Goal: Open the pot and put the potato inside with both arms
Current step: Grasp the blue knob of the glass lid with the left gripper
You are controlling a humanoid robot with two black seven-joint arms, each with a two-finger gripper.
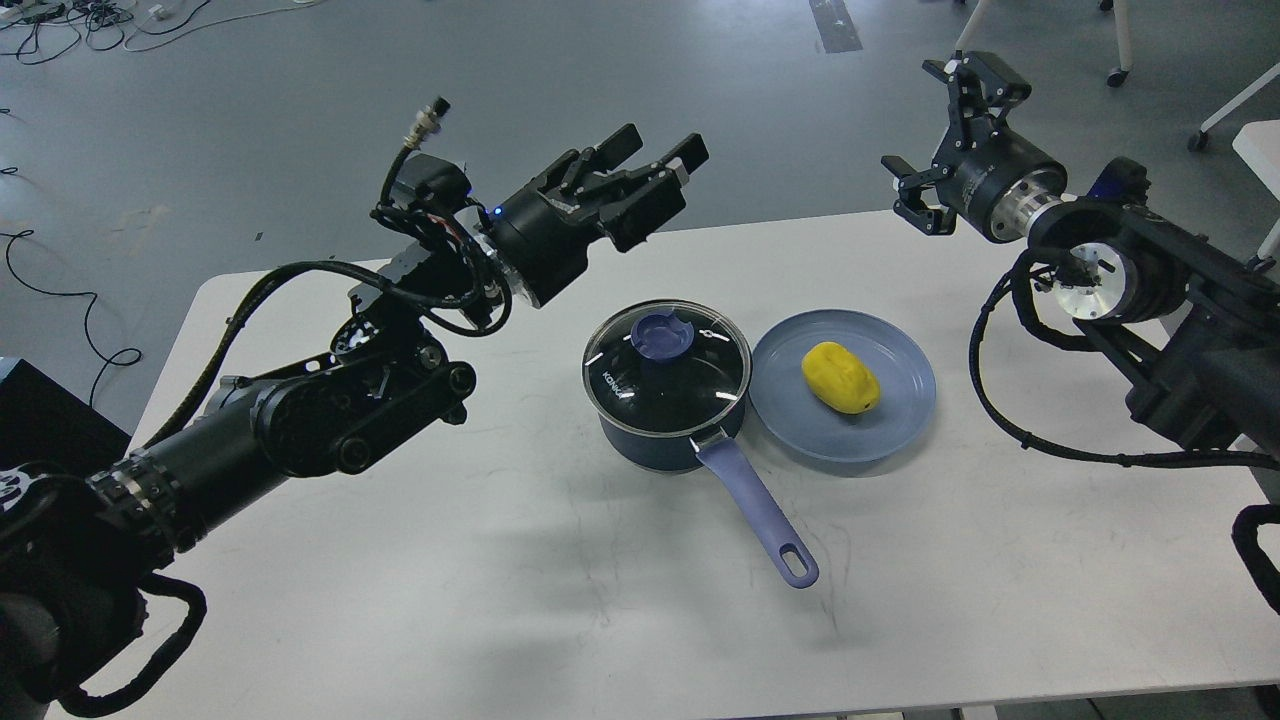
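Observation:
The dark navy pot [668, 440] stands mid-table with its glass lid [667, 365] on and the blue knob [664, 335] on top. Its lavender handle [760, 515] points toward the front right. The yellow potato [840, 377] lies on a blue-grey plate [900, 420] just right of the pot. My left gripper [655, 160] hovers above the table's far edge, up and left of the pot, fingers apart and empty. My right gripper [940, 130] is raised beyond the table's far right edge, fingers spread wide and empty.
The white table [500, 580] has rounded corners; its far edge runs just behind the pot and plate. The grey floor beyond holds cables [60, 20] at far left and chair legs with castors [1118, 75] at far right.

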